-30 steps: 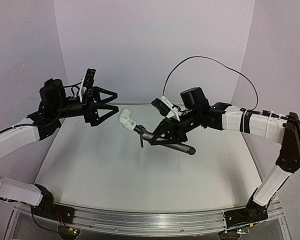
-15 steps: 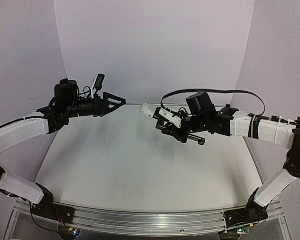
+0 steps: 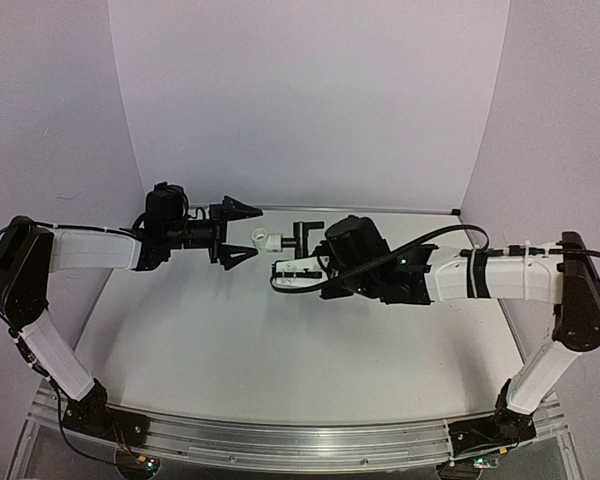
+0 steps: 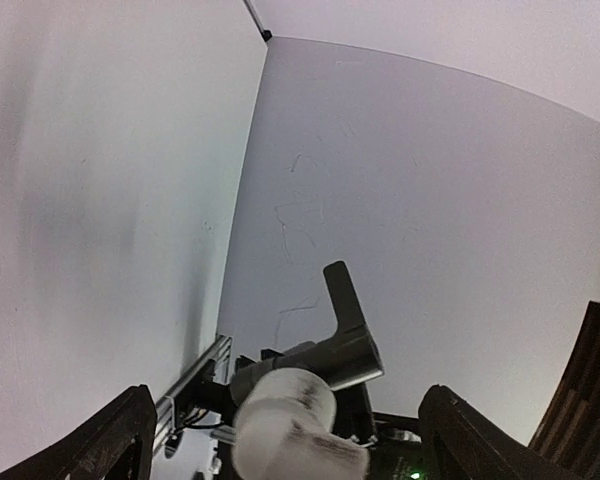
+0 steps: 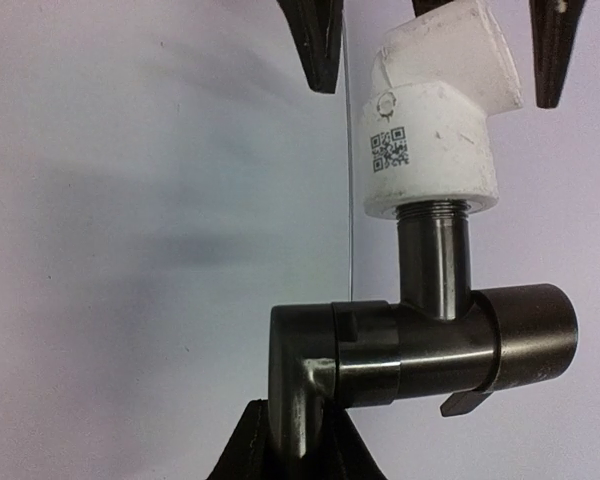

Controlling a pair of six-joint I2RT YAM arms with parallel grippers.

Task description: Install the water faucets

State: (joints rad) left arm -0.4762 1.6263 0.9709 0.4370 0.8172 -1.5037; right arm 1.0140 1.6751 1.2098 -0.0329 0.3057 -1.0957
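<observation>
**Faucet held aloft between both arms**

Right tool (image 5: 292,445) pinches the black faucet (image 5: 420,350) by its stem, above the tabletop (image 3: 230,340). The white fitting (image 5: 435,130) sits on its threaded end. Left tool (image 3: 248,232) is spread wide, fingertips flanking the fitting, not touching.

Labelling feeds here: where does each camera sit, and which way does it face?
Top external: above and behind the robot, facing down over the table; left arm and right arm show.
Left wrist: left arm, facing the white fitting; open left gripper frames it.
Right wrist: right arm, facing that fitting; right gripper shut on the black faucet.
Shared: all three show the fitting.
</observation>
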